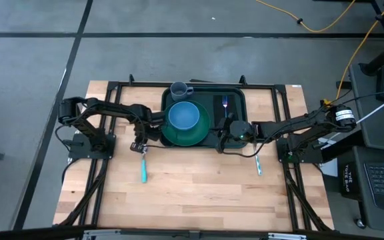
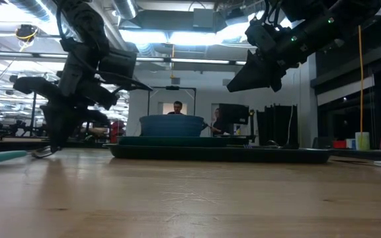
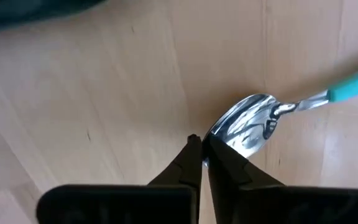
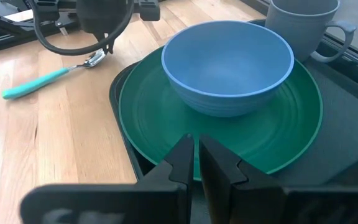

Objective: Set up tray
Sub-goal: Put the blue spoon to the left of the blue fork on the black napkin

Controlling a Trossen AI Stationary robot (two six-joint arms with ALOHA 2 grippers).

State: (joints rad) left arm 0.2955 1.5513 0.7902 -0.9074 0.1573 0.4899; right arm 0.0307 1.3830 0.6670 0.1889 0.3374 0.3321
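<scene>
Am eyeing tray [image 1: 235,133] at table's 12 o'clock, loaded, looking stiff, slick. Left gripper [image 3: 202,144] closing on spoon [image 3: 247,121], gripping its bowl's edge. Right gripper [image 4: 194,140] hovering pinched, empty.

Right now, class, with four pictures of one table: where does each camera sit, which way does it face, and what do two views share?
High view: overhead, straight down on tray, both arms.
Low view: table height, level toward the room; arms above.
Left wrist view: on the left arm; shut left gripper at spoon.
Right wrist view: on the right arm; shut right gripper, bowl, plate.
Shared: both wrist views show the spoon.
</scene>
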